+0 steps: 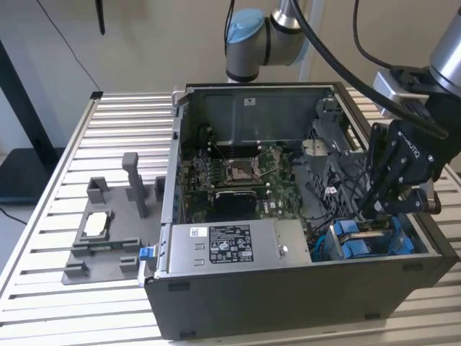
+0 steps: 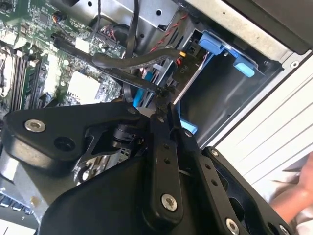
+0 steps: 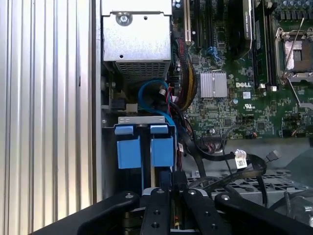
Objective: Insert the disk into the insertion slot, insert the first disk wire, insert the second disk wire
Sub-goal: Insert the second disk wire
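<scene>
- The disk (image 1: 367, 238) sits in the insertion slot (image 1: 403, 241) at the case's corner on the exterior view's right, directly under the pincer (image 1: 379, 210); its blue carrier shows around the fingertips. The arm reaches down over the case wall, presumably to work at the drive's connector end.
- In the second wrist view, the pincer (image 2: 164, 98) looks drawn narrow on a flat black cable (image 2: 132, 61), its tips touching the plug end. Just beyond them lie the bay's blue tabs (image 2: 215, 44). I judge a disk wire is being seated.
- In the first wrist view, the blue carrier (image 3: 145, 152) stands straight ahead of the pincer (image 3: 171, 188), with the motherboard (image 3: 230, 98) to one side. The fingers (image 3: 157, 210) sit close together around a dark plug, aligned with the drive's edge.
</scene>
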Robot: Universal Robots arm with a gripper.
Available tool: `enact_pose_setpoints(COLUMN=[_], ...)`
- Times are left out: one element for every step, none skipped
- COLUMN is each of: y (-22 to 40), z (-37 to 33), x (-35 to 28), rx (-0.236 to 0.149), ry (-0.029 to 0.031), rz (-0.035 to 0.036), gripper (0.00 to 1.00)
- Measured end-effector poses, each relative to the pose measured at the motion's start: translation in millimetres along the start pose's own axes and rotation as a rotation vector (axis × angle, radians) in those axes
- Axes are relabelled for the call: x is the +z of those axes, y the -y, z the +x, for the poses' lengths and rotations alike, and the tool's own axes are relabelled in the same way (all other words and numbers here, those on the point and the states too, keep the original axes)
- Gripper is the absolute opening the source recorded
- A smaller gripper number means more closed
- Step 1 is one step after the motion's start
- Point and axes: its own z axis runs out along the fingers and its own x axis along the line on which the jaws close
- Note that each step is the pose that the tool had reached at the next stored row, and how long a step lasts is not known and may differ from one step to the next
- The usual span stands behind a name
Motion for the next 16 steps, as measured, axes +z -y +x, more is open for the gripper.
enact_pose_setpoints(y=[0.3,0.5,0.6,0.6,0.7,0.9,0.9,0.9,0.9,0.9,0.9,0.9,1.0,0.9,0.9,0.9], z=[0.0,0.0,0.1,0.1,0.1,0.1,0.1,0.1,0.1,0.1,0.1,0.1,0.1,0.0,0.0,0.0], x=[0.4,0.7,0.7,0.8,1.1,1.7,2.5,2.5,2.5,2.5,2.6,2.6,2.9,2.9,2.9,3.0], rx=[0.0,0.0,0.0,0.0,0.0,0.0,0.0,0.0,0.0,0.0,0.0,0.0,0.0,0.0,0.0,0.0], ry=[0.0,-0.0001,-0.0001,-0.0002,0.0001,0.0003,0.0001,-0.0001,-0.0002,-0.0003,-0.0003,-0.0005,-0.0016,-0.0042,-0.0063,-0.0079], rz=[0.0,0.0001,0.0006,0.0011,0.0018,0.0021,0.0025,0.0026,0.0027,0.0027,0.0027,0.003,0.0038,0.0049,0.0058,0.0065], gripper=[0.16,0.16,0.16,0.16,0.16,0.16,0.16,0.16,0.16,0.16,0.16,0.16,0.16,0.16,0.16,0.16])
